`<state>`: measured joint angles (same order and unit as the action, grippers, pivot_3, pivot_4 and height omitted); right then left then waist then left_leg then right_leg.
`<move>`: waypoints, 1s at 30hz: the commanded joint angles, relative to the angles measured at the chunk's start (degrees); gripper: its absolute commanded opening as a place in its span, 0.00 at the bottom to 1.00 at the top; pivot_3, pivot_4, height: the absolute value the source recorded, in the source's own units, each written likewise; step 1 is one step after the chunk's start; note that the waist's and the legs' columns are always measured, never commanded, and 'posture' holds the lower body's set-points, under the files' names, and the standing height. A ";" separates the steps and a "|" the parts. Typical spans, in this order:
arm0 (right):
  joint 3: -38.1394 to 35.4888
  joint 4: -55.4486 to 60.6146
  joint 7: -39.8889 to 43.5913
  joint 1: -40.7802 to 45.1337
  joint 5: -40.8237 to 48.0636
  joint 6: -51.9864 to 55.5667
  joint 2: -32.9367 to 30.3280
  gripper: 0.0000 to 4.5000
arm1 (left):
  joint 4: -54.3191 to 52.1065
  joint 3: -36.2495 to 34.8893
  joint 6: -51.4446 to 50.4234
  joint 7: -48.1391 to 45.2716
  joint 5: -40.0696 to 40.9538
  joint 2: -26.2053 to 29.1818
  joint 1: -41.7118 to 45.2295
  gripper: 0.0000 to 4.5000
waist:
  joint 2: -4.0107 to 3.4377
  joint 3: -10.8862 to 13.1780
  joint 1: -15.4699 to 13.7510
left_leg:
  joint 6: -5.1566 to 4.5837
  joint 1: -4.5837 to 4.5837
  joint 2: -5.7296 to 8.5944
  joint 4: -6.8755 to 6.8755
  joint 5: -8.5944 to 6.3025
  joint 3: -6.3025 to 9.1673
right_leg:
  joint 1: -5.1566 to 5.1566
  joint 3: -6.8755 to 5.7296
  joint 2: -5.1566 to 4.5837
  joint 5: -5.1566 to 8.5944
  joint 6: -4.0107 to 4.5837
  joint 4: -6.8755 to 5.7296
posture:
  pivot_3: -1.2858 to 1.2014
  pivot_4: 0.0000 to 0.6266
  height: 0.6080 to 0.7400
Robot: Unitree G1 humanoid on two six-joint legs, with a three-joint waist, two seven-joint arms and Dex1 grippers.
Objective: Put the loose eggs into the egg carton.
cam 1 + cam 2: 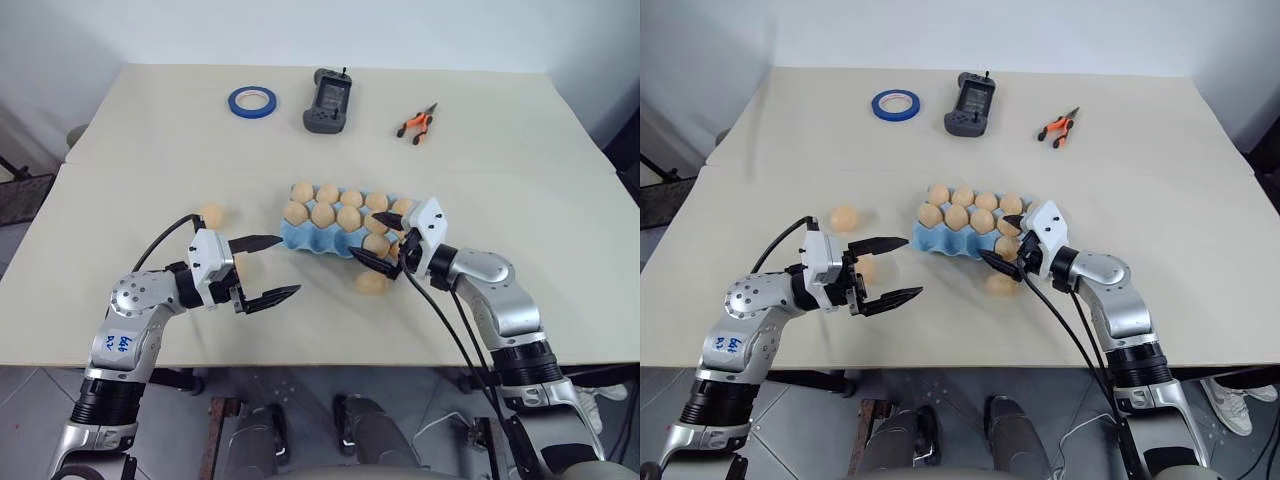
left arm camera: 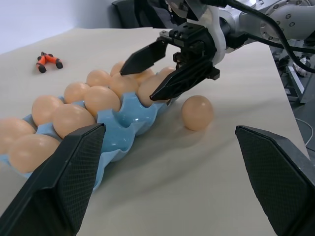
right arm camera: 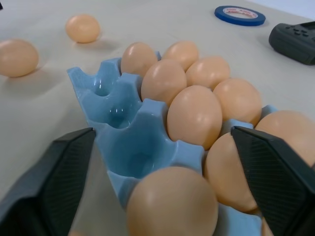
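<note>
The light blue egg carton (image 1: 300,240) lies mid-table with several tan eggs in its cups; the three left cups of its near row (image 3: 106,88) are bare. Loose eggs lie on the table: one left of the carton (image 1: 211,214), one just in front of it (image 1: 371,283), and a third behind my left gripper's fingers (image 1: 868,268). My right gripper (image 1: 372,238) hovers open at the carton's right end, its fingers spread either side of an egg (image 3: 172,201) in the near row. To the carton's left front, my left gripper (image 1: 288,265) stands open and empty, pointing at the carton.
At the table's far side lie a blue tape roll (image 1: 252,100), a black handheld controller (image 1: 328,100) and orange-handled pliers (image 1: 417,124). The table's front edge runs just below both arms.
</note>
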<state>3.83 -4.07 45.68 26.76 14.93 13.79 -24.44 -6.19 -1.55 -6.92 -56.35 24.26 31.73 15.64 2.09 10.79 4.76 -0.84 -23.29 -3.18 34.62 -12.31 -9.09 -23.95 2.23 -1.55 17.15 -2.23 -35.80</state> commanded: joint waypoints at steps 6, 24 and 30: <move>-13.97 11.66 7.07 -13.18 8.88 -4.54 -9.34 0.99 | -1.88 -1.08 -0.72 -1.18 1.33 1.19 0.76 1.00 | 0.00 0.00 -0.91 | 0.03 -0.02 0.00 -0.12 -0.02 0.08 | 0.01 -0.12 0.01 0.00 -0.03 0.13 | 0.52 0.24 1.00; -24.50 10.72 15.94 -35.03 12.67 -9.75 -14.96 0.99 | 6.90 1.03 3.68 -6.72 -0.90 0.93 3.77 1.00 | 0.00 0.00 -1.24 | -0.02 0.10 -0.02 0.23 -0.04 0.18 | 0.35 -0.11 0.04 0.10 0.16 0.29 | 0.52 0.24 1.00; -13.32 16.05 14.27 -27.86 10.99 -6.46 -12.50 0.99 | 7.21 0.47 3.95 -8.09 -0.70 2.20 2.70 1.00 | -0.01 0.00 -1.08 | -0.02 0.09 -0.06 0.19 -0.03 0.19 | 0.30 -0.13 0.06 0.13 0.21 0.27 | 0.52 0.24 1.00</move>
<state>-11.09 9.08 60.49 -2.18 26.24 6.41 -37.14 2.55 -0.03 -3.61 -63.75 23.33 32.77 18.70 2.08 10.79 3.67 -0.86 -23.23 -3.24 34.77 -12.34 -8.90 -23.68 2.10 -1.50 17.28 -2.00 -35.54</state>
